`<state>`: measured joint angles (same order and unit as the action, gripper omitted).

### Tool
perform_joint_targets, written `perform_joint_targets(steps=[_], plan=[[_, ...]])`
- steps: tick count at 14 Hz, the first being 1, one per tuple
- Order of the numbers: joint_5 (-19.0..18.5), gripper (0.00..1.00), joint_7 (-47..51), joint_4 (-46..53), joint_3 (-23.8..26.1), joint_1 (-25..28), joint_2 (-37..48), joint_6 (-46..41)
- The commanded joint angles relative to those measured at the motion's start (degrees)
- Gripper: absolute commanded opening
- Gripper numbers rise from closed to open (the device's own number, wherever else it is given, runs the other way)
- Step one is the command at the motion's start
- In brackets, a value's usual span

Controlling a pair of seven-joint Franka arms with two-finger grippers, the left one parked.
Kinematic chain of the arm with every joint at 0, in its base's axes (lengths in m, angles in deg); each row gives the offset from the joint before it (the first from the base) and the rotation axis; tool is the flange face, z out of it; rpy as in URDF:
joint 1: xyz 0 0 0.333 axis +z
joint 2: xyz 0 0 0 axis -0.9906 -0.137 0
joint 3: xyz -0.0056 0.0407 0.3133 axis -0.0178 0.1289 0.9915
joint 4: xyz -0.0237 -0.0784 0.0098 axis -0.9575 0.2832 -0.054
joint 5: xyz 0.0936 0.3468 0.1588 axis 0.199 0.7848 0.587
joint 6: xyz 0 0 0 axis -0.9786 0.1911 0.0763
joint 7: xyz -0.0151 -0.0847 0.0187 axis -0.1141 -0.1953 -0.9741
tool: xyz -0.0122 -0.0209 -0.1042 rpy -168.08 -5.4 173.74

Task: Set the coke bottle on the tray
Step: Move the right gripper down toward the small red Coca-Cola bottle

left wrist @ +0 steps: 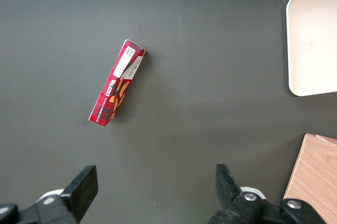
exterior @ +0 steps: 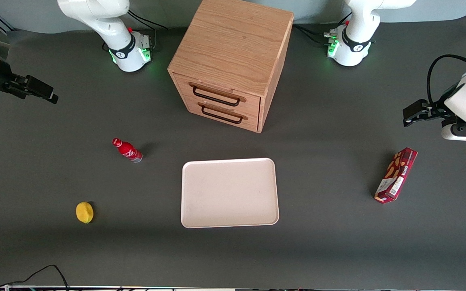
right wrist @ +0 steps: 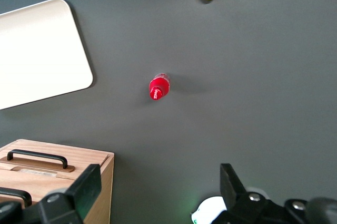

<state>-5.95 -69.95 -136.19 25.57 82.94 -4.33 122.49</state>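
The coke bottle [exterior: 128, 150] is a small red bottle with a red cap and stands upright on the dark table. It is toward the working arm's end from the tray [exterior: 229, 192], a pale cream-pink tray lying flat with nothing on it. My right gripper [exterior: 49, 95] hangs above the table near the working arm's end, farther from the front camera than the bottle and well apart from it. In the right wrist view the gripper [right wrist: 158, 190] is open and empty, and the bottle [right wrist: 159, 87] and a corner of the tray [right wrist: 37, 50] show below it.
A wooden two-drawer cabinet [exterior: 233, 60] stands farther from the front camera than the tray. A lemon [exterior: 84, 212] lies nearer the front camera than the bottle. A dark red snack box [exterior: 396, 174] lies toward the parked arm's end.
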Motion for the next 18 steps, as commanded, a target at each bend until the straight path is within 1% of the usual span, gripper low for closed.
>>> perform_joint_targets(steps=[1, 6, 8, 9, 10, 11, 13, 16, 18], plan=[[-0.73, 1.0, 0.21, 2.26, -0.51, 0.24, -0.95, -1.61], [-1.09, 1.0, 0.12, 1.3, 0.36, 0.77, -1.38, -2.22], [-1.09, 1.0, 0.12, -4.04, 0.54, 0.94, -0.95, 1.18], [-1.09, 1.0, 0.21, -8.6, 1.41, 0.94, -0.34, 4.42], [-1.09, 1.0, 0.91, -13.69, 2.55, 0.86, 0.45, 9.5], [-1.09, 1.0, 1.87, -20.18, 2.91, 0.86, 0.81, 16.6], [-1.09, 1.0, 2.93, -29.26, 3.44, 0.94, 0.64, 29.18], [-1.09, 1.0, 2.93, -37.8, 3.53, 0.94, -1.9, 43.61], [-1.17, 1.0, 5.03, -39.31, 3.62, 1.03, -4.54, 47.77]])
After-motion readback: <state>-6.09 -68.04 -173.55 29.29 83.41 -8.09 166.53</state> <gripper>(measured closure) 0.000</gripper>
